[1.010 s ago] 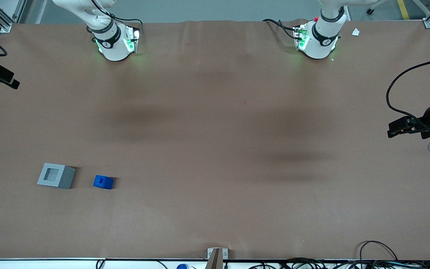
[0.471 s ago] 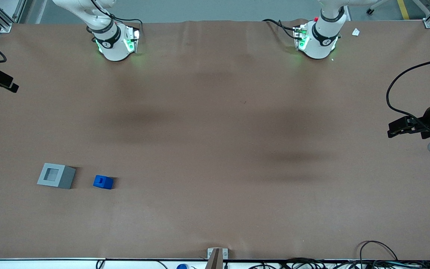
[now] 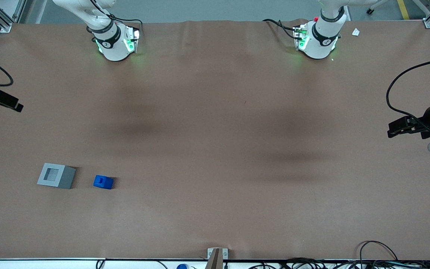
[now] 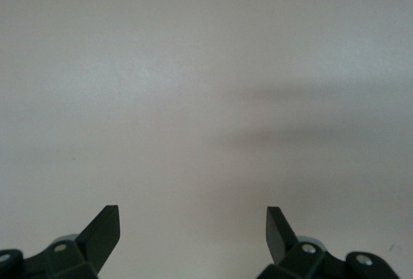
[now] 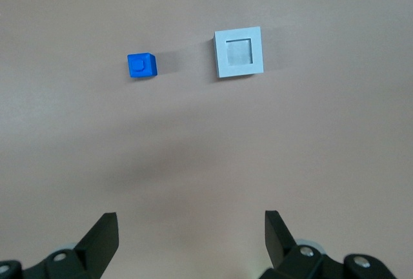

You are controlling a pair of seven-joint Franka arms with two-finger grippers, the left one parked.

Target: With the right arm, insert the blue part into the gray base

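The blue part (image 3: 103, 182) (image 5: 142, 66), a small bright blue cube with a stub on top, rests on the brown table. Beside it, a short gap away toward the working arm's end, stands the gray base (image 3: 55, 176) (image 5: 238, 52), its square recess facing up with nothing in it. My right arm's gripper (image 3: 17, 107) (image 5: 191, 230) hangs over the table's edge at the working arm's end, farther from the front camera than both blocks and well apart from them. It is open, its fingers (image 5: 105, 230) spread wide with only bare table between them.
Two white arm bases (image 3: 114, 43) (image 3: 317, 39) stand along the table edge farthest from the front camera. A small metal bracket (image 3: 217, 254) and loose cables (image 3: 379, 254) sit at the near edge. A white scrap (image 3: 355, 32) lies near the parked arm's base.
My right gripper has moved nearer to the front camera along the table's edge, closing some of the distance to the blocks. The blocks have not moved.
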